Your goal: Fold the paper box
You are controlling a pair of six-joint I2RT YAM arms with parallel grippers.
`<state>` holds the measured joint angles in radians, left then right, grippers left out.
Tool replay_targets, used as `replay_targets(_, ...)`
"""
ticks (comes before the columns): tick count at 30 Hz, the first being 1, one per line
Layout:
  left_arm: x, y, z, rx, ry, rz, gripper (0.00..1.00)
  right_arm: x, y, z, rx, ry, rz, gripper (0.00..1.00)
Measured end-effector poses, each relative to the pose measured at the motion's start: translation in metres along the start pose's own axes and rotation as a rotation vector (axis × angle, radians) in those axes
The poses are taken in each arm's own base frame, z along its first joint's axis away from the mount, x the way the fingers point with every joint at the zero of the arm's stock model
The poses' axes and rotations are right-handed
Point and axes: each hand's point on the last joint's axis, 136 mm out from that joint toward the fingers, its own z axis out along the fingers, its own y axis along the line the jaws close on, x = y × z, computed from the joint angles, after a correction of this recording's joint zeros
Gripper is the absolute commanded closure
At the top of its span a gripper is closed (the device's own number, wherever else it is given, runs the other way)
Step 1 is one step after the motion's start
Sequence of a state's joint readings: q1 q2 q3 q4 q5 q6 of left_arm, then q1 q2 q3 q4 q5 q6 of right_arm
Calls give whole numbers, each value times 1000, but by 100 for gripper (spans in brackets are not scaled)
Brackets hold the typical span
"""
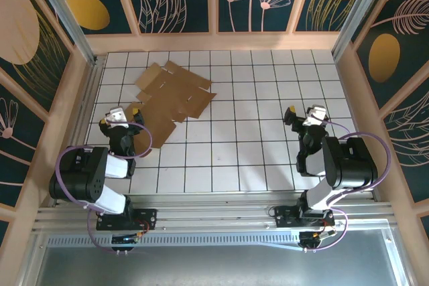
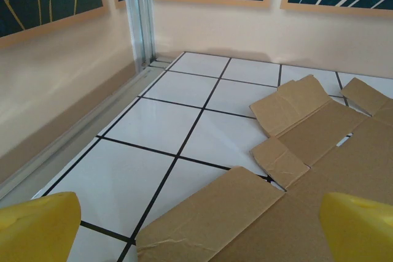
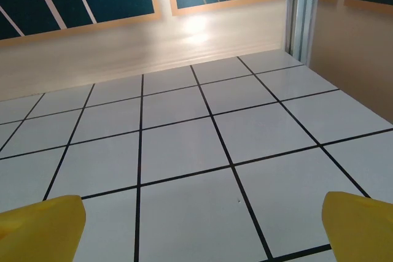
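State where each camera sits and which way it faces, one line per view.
Top external: above and behind the bases, looking down on the tiled table, the flat paper box, both arms, the left pincer and right pincer, both open.
Left wrist: low over the table, facing the far-left corner; yellow fingertips at both bottom corners.
Right wrist: low, facing the far wall by the right corner; yellow fingertips likewise.
Shared: the top and left wrist views both show the paper box.

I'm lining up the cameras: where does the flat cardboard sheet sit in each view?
Top external: paper box lying flat, upper left of the floor.
Left wrist: paper box at lower right, cut off by the frame's edge.
Right wrist: white tiles ahead.
Shared landmark: the black-lined white tiles.
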<state>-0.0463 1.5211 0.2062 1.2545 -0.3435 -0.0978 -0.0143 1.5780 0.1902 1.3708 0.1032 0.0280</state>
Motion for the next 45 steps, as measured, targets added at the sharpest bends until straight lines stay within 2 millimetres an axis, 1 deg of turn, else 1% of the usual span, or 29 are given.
replay_targets(6,0,0,0,0,0,0,1,5,3,0,-15,20,-3,1)
replay_targets(17,0,0,0,-1,-1,-1,1,6,4,0,-23,24,-2,1)
replay_targets(20,-8,0,-3,2,-24,-9,1,1,2,-7,-9,11,-2,1)
replay_targets(22,-20,3,-9,-5,-47,-28,1,-16,5,-17,-2,-26,-4,1)
replay_targets(23,-32,6,-15,-17,-69,-46,1,-33,12,-23,-18,-56,10,1)
replay_targets(25,-66,12,-29,-28,-148,-105,1,-72,27,-33,-68,-116,84,5)
replay_targets(27,-106,14,-48,-4,-238,-192,1,-126,44,-36,-134,-153,220,8)
replay_targets(28,-125,12,-57,25,-274,-238,1,-146,53,-37,-169,-158,269,8)
replay_targets(29,-147,8,-66,67,-307,-289,1,-166,69,-37,-229,-142,337,8)
replay_targets(30,-164,3,-73,112,-322,-331,1,-180,84,-39,-287,-121,390,8)
replay_targets(31,-181,-4,-79,163,-322,-371,1,-188,102,-39,-348,-78,442,9)
replay_targets(32,-196,-12,-85,217,-312,-406,1,-190,123,-38,-414,-19,498,9)
replay_targets(34,-225,-35,-95,354,-258,-468,1,-183,163,-35,-519,122,595,11)
replay_targets(35,-233,-44,-99,403,-230,-482,1,-175,180,-33,-549,193,631,11)
replay_targets(36,-239,-55,-102,468,-187,-497,1,-161,200,-27,-567,280,664,11)
replay_targets(37,-241,-68,-106,527,-135,-505,1,-142,221,-23,-581,374,690,11)
replay_targets(38,-242,-81,-109,583,-81,-506,1,-128,237,-19,-589,442,708,11)
replay_targets(39,-239,-95,-113,638,-20,-499,1,-111,254,-14,-597,516,724,13)
replay_targets(40,-236,-111,-119,693,41,-487,1,-94,269,-9,-598,591,736,16)
replay_targets(42,-224,-142,-132,799,173,-454,1,-64,296,2,-587,709,748,18)
replay_targets(43,-217,-155,-139,844,231,-438,1,-50,307,9,-572,759,754,19)
replay_targets(45,-201,-172,-152,913,328,-408,1,-23,326,20,-540,836,761,19)
